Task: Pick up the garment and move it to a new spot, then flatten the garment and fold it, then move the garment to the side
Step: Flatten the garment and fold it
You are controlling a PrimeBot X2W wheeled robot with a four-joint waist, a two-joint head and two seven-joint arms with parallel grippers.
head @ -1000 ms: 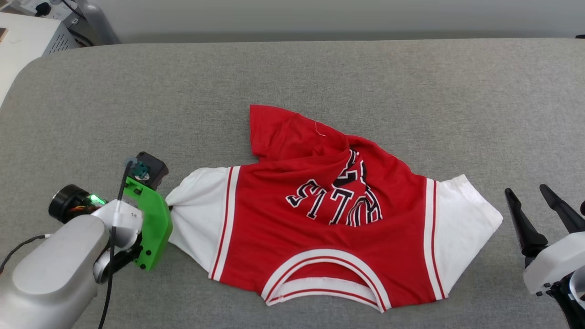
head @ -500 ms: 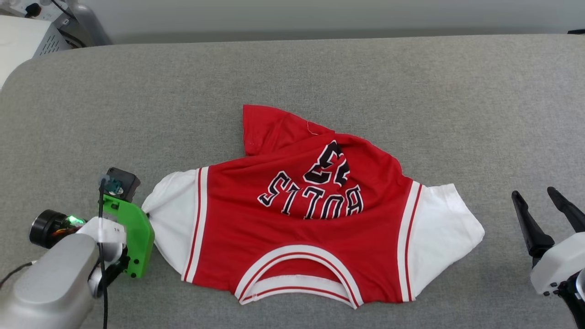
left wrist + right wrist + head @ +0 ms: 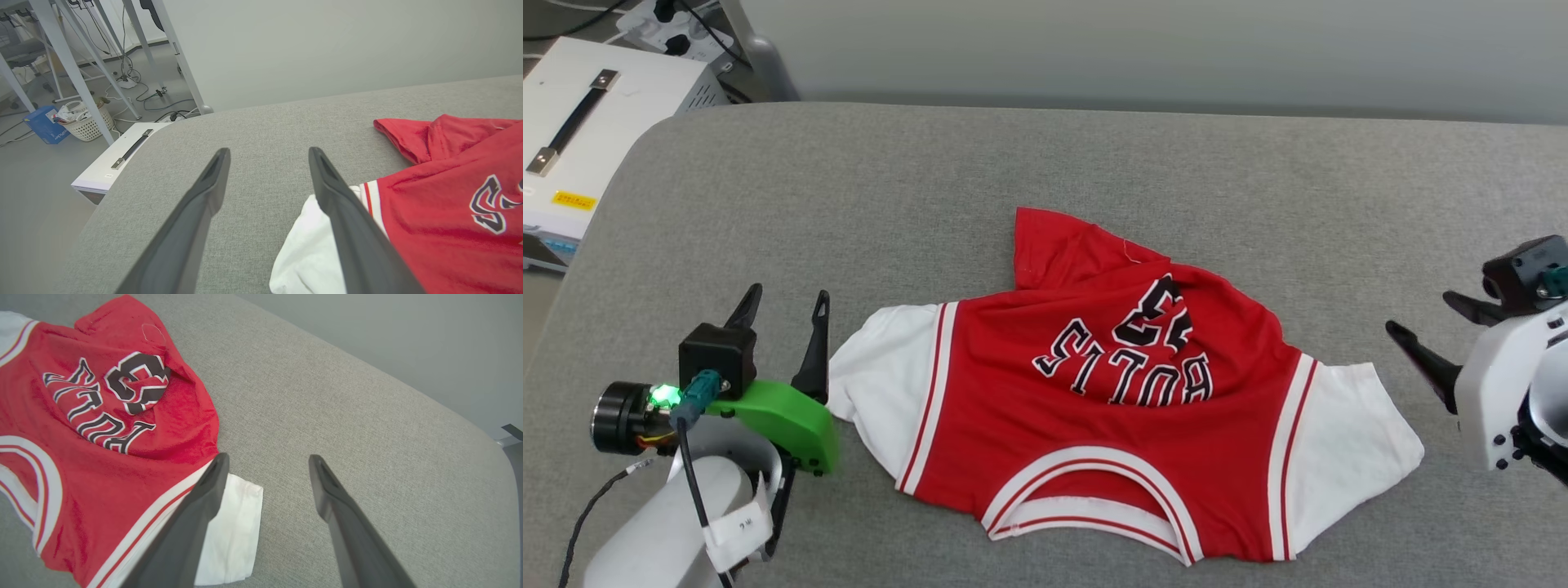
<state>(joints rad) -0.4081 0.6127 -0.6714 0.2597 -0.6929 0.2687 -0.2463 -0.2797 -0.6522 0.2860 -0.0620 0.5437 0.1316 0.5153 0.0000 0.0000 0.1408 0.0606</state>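
Observation:
The garment (image 3: 1111,416) is a red jersey with white sleeves, lying spread on the grey padded table (image 3: 1045,163) with its black lettering up and its collar toward me. The top hem is rumpled and partly folded over. My left gripper (image 3: 788,292) stands open just left of the left white sleeve (image 3: 878,384), holding nothing. In the left wrist view that gripper (image 3: 268,151) has bare table between its fingers, and the sleeve (image 3: 304,249) lies beside the right finger. My right gripper (image 3: 1421,313) is open to the right of the right sleeve (image 3: 1352,441). In the right wrist view the gripper (image 3: 268,457) hovers over bare table next to the sleeve (image 3: 235,522).
A white box with a dark handle (image 3: 580,139) sits past the table's rounded left corner, with cables behind it. The left wrist view shows table legs (image 3: 77,77), a white basket (image 3: 88,122) and a blue box (image 3: 43,124) on the floor.
My left gripper has opened and let go of the left white sleeve, and its fingers now point away from me. The right gripper has turned toward the garment. The head camera has shifted.

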